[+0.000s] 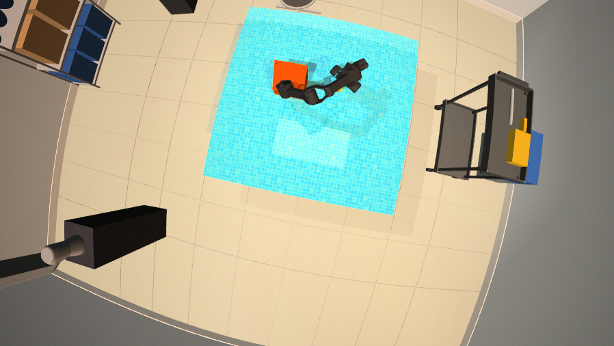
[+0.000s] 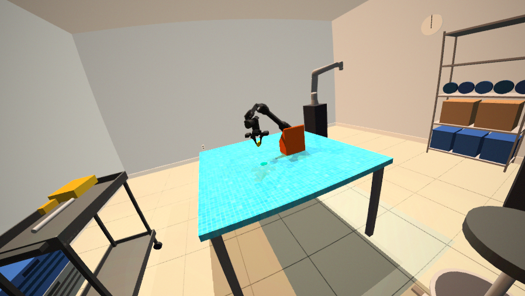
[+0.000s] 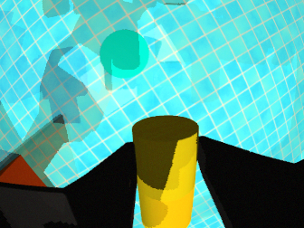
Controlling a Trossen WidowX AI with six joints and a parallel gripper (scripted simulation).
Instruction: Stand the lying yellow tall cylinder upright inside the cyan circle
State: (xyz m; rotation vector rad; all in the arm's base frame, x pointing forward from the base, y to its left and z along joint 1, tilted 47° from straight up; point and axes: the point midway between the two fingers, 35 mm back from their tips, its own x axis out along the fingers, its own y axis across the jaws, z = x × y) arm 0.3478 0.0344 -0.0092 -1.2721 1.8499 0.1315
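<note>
The yellow tall cylinder (image 1: 340, 90) (image 2: 258, 144) (image 3: 168, 181) is held off the table. My gripper (image 2: 258, 142) (image 3: 166, 147) is shut on it, with one black finger on each side in the wrist view. One end face of the cylinder points up the wrist picture; its exact tilt is too small to judge in the top and exterior views. The cyan circle (image 2: 263, 163) (image 3: 123, 53) looks teal, lies flat on the tabletop and is partly shadowed. It is ahead of the cylinder's end in the wrist view, with nothing on it. The arm hides it in the top view.
The tiled cyan table (image 1: 258, 163) (image 2: 235, 198) carries the arm and an orange block (image 1: 290, 72) (image 2: 293, 140) beside the arm's base. The block's corner shows in the wrist view at lower left. A dark cart (image 1: 461, 137) (image 2: 121, 257) stands off the table.
</note>
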